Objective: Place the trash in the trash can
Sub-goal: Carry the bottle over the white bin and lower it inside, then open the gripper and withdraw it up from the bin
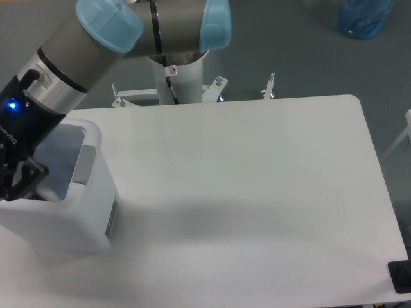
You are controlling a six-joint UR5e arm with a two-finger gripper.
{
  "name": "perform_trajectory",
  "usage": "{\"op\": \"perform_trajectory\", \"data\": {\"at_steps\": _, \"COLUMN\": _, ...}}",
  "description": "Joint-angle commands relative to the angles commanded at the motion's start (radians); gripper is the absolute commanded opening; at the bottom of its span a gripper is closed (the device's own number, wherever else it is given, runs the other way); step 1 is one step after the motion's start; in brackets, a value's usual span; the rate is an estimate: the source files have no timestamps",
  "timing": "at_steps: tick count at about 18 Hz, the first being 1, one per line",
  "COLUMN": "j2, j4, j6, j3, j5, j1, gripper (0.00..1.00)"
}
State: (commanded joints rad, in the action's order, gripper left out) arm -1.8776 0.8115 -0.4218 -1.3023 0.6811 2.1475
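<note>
The trash can [90, 215] is a boxy white bin at the table's left end, and its open top shows a bluish inside. My gripper [11, 181] hangs over that opening at the frame's left edge. Only part of its black finger linkage shows; the rest is cut off. The trash shows only in part: part of a clear bottle appears in the bin, beside the gripper. Whether the jaws stand open or shut cannot be seen.
The arm's white pedestal [178, 77] stands behind the table's far edge. A blue water jug [365, 17] sits on the floor at the top right. A small black object [401, 277] lies at the table's lower right corner.
</note>
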Motion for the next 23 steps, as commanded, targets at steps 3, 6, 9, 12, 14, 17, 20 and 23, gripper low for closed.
{"op": "perform_trajectory", "data": {"at_steps": 3, "j2": 0.000, "j4": 0.000, "j6": 0.000, "j3": -0.008, "j5": 0.000, "j1": 0.035, "gripper": 1.00}}
{"op": "perform_trajectory", "data": {"at_steps": 6, "j2": 0.002, "j4": 0.002, "j6": -0.002, "j3": -0.009, "j5": 0.000, "j1": 0.089, "gripper": 1.00}}
{"op": "perform_trajectory", "data": {"at_steps": 9, "j2": 0.002, "j4": 0.003, "j6": -0.003, "j3": -0.017, "j5": 0.003, "j1": 0.146, "gripper": 1.00}}
{"op": "perform_trajectory", "data": {"at_steps": 12, "j2": 0.000, "j4": 0.005, "j6": -0.009, "j3": -0.021, "j5": 0.003, "j1": 0.219, "gripper": 1.00}}
{"op": "perform_trajectory", "data": {"at_steps": 14, "j2": 0.000, "j4": 0.005, "j6": -0.044, "j3": -0.021, "j5": 0.011, "j1": 0.273, "gripper": 1.00}}
{"op": "perform_trajectory", "data": {"at_steps": 17, "j2": -0.002, "j4": 0.011, "j6": -0.127, "j3": -0.018, "j5": 0.026, "j1": 0.337, "gripper": 1.00}}
{"op": "perform_trajectory", "data": {"at_steps": 20, "j2": 0.000, "j4": 0.038, "j6": -0.204, "j3": -0.021, "j5": 0.087, "j1": 0.385, "gripper": 1.00}}
{"op": "perform_trajectory", "data": {"at_steps": 23, "j2": -0.018, "j4": 0.057, "j6": -0.238, "j3": -0.012, "j5": 0.118, "j1": 0.403, "gripper": 1.00}}
